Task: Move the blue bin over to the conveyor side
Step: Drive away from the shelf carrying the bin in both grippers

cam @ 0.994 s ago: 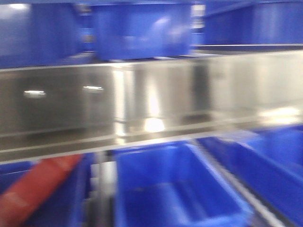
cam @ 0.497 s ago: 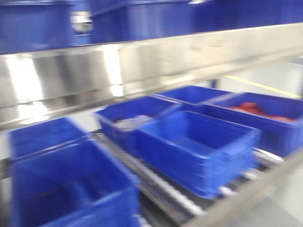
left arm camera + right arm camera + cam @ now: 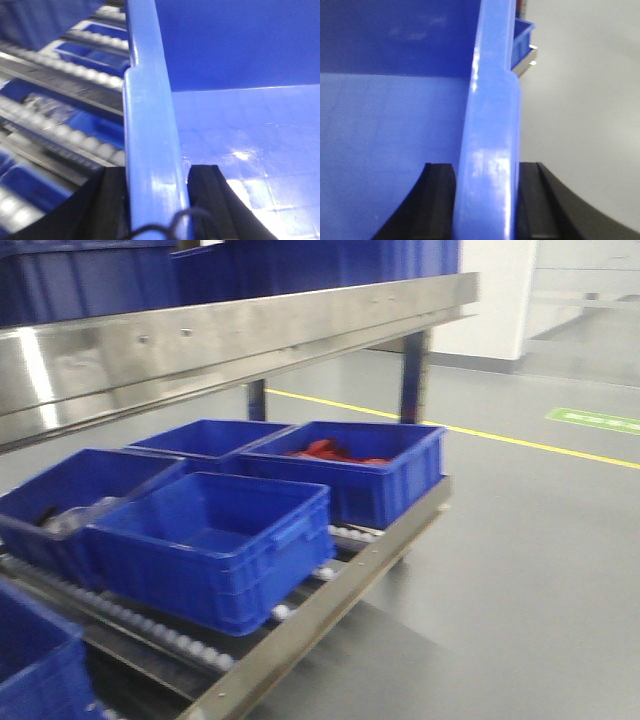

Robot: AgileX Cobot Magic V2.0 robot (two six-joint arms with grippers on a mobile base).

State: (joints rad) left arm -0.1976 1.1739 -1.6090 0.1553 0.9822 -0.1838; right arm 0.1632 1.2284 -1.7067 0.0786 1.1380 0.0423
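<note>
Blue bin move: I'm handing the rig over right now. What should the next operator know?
Left gripper: shut on the blue bin rim.
Right gripper: shut on the opposite rim.
The bin is by the roller rack; the conveyor is not in view.
Done: two-handed grasp.
Left: carry the bin to the conveyor side, set it down, release.

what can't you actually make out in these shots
- conveyor: in no view
- blue bin: both wrist views crop it to a rim, clamped by left tool and right tool
- front view: contents of back left bin too blurred to name
</note>
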